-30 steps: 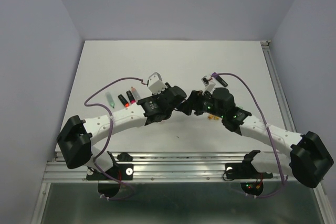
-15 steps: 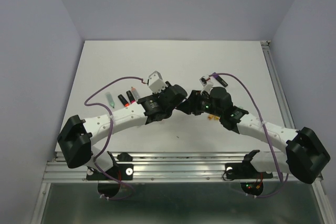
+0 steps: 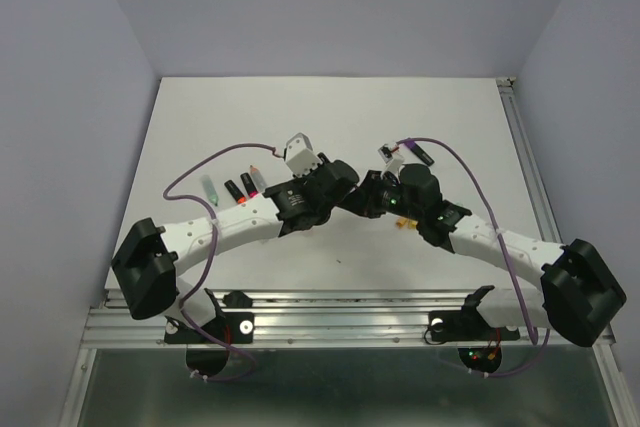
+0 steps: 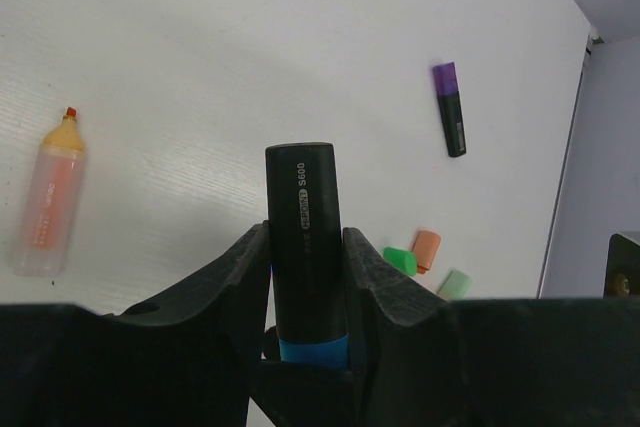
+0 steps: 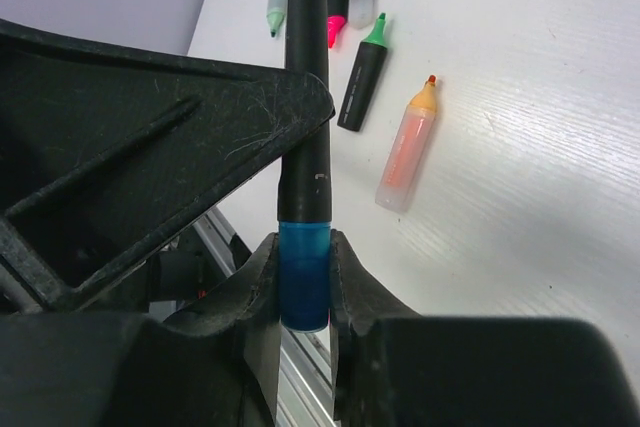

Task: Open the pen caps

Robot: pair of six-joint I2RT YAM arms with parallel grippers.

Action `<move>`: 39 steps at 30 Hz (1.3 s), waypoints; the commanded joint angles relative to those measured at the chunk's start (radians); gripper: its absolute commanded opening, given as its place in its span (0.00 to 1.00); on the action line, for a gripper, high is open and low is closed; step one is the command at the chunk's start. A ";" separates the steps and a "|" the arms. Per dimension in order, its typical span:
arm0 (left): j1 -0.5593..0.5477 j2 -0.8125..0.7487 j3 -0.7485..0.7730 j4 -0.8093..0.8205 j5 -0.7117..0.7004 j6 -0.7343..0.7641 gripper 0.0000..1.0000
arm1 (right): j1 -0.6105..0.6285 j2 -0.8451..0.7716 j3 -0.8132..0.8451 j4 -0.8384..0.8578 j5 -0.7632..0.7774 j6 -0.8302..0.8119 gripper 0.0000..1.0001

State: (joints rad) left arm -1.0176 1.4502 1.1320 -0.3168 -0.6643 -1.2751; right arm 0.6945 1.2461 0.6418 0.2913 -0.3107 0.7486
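Between the clenched fingers of my right claw (image 5: 304, 247) sits the blue cap (image 5: 303, 287); its black barrel (image 5: 306, 137) runs straight away through my left claw (image 4: 305, 242), which grasps it. I'd pull along that axis.

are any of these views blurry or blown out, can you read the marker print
Left wrist view: print on the black marker barrel reads sharply, the left pincer fingers are a dark, featureless mass; right wrist view: the blue cap is crisp, the white table bright yet still grained; top view: even light, soft shadows, the markers too small for detail.
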 commanded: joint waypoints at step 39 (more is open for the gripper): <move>0.412 -0.198 -0.261 0.528 0.561 0.514 0.99 | 0.138 -0.358 -0.116 -0.097 0.114 0.069 0.01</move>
State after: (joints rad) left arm -0.5991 1.3094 0.9390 0.0948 -0.2855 -0.7773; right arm 0.8375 0.8608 0.4294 0.0410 -0.2474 0.8371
